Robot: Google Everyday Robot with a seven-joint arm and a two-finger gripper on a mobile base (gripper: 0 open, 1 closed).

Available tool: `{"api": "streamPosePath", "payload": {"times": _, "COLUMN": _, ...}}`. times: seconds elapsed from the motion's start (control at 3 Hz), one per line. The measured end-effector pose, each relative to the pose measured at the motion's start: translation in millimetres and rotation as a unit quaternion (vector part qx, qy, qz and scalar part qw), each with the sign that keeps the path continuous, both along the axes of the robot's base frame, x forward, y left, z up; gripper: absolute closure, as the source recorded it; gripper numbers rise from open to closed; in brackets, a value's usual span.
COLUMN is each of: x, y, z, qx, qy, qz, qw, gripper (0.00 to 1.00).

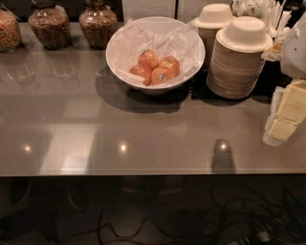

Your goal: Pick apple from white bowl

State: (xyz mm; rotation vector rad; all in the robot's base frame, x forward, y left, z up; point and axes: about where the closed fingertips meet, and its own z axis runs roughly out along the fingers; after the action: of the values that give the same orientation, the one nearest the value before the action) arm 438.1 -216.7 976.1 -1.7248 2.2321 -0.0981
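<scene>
The white bowl [191, 48] stands at the back middle of the table, lined with crumpled white paper. Several red-orange apples [158, 68] lie together in its bottom, one with a small sticker. My gripper [287, 115] is at the right edge of the view, white with pale yellow parts, well above the table's right side. It is well to the right of the bowl and nearer the front, touching neither the bowl nor an apple. Part of it is cut off by the frame edge.
Two stacks of beige disposable bowls [236, 60] stand right of the white bowl, between it and my gripper. White plastic cutlery [265, 14] sits behind them. Three glass jars of grain [50, 26] line the back left. The glossy grey table [95, 124] ends at its front edge [143, 173].
</scene>
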Motion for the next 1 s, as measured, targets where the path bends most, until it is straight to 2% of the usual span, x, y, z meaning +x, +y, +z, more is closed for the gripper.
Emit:
{"api": "streamPosePath", "payload": {"times": 0.33, "x": 0.0, "y": 0.0, "z": 0.0, "qx": 0.0, "qy": 0.0, "qz": 0.0, "qw": 1.0, "gripper": 0.0}}
{"api": "streamPosePath", "payload": {"times": 0.67, "x": 6.3, "y": 5.5, "z": 2.9, "qx": 0.003, "qy": -0.029, "qz": 0.021, "qw": 0.9993, "gripper": 0.0}}
{"api": "streamPosePath", "payload": {"times": 1.0, "x": 29.4, "y": 26.1, "z": 7.9, "qx": 0.011, "qy": -0.078, "qz": 0.075, "qw": 0.994, "gripper": 0.0}}
